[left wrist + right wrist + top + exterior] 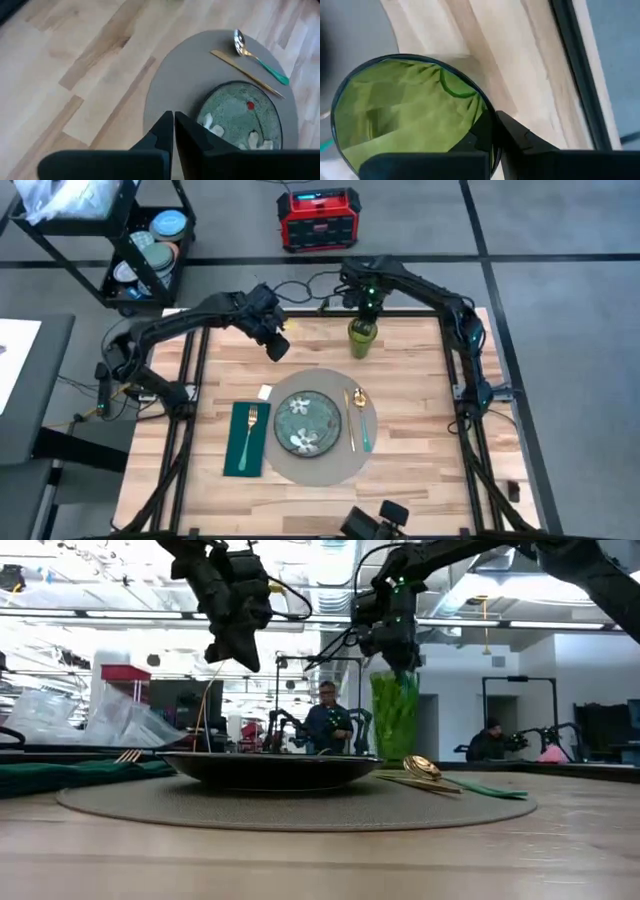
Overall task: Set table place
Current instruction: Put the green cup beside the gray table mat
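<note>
On the table [420, 430], the round grey mat [322, 466] is seen at the lower centre of the high view, bearing a dark green floral plate [309, 422], with a gold knife [350, 420] and a green-handled spoon [361, 416] laid at the plate's right. A fork [250, 430] is laid on a green cloth [238, 455] left of the mat. The right gripper [364, 308] is held over a green glass [362, 338] above the mat, its fingers closed on the rim. The left gripper [277, 347] is held above bare wood at the upper left, fingers pressed together on nothing.
</note>
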Tool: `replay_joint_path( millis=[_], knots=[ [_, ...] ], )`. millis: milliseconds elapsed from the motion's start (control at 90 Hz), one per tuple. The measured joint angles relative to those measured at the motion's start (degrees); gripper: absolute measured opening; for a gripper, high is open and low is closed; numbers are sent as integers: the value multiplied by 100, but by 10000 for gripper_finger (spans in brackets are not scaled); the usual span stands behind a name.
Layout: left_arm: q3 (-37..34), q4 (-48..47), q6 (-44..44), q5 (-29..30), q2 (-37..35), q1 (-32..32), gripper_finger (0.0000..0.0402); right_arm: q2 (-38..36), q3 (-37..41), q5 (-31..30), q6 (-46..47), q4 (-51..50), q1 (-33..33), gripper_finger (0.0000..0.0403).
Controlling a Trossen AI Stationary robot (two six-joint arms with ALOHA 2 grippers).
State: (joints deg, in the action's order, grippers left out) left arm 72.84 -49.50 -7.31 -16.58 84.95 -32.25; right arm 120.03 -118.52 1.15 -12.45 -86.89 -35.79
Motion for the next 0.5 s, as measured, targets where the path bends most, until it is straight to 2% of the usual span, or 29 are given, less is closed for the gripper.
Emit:
replay_joint_path(
  millis=[133, 256, 344, 500],
  knots=[
    [0, -3, 13, 38, 0, 215, 0, -34, -1, 28, 47, 26, 243, 0],
    [0, -160, 17, 346, 0, 388, 0, -110, 162, 37, 61, 22, 487, 0],
    [0, -313, 57, 534, 0, 492, 0, -416, 664, -52, 63, 306, 592, 0],
    [0, -284, 63, 683, 0, 626, 0, -1349, 2007, -9, 238, 1314, 583, 0]
  ],
)
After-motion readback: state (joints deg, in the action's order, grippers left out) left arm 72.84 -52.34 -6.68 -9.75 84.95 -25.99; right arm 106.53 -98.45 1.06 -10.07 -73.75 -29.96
